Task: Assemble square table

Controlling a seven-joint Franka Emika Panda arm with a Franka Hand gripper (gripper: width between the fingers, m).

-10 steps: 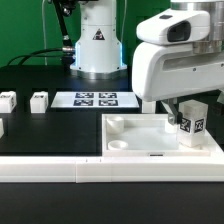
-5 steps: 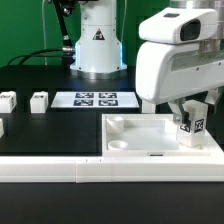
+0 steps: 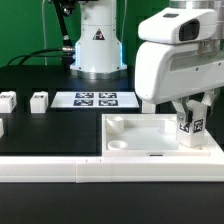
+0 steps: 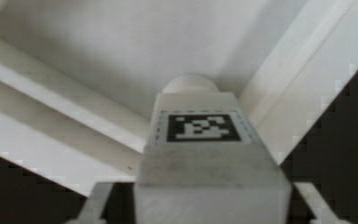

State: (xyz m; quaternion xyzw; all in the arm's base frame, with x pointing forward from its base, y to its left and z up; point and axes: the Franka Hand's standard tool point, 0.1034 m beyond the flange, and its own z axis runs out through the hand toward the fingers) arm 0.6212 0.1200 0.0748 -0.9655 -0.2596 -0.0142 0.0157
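The white square table top (image 3: 150, 152) lies at the exterior view's right, rim up, with round sockets in its corners. A white tagged leg (image 3: 190, 125) stands upright at its near right corner. My gripper (image 3: 191, 120) reaches down over this leg with a finger on each side, shut on it. In the wrist view the leg (image 4: 202, 130) fills the middle, tag facing the camera. It sits between the two fingers of my gripper (image 4: 206, 205), over the table top's (image 4: 78, 50) inner corner. The leg's lower end is hidden.
Two loose white legs (image 3: 8, 100) (image 3: 39, 100) stand at the exterior view's left, and a third shows partly at the left edge (image 3: 2, 128). The marker board (image 3: 95, 99) lies before the robot base (image 3: 98, 45). A long white rail (image 3: 50, 170) runs along the front.
The fingers have closed in from wide open onto the leg's sides. The arm and leg have barely moved.
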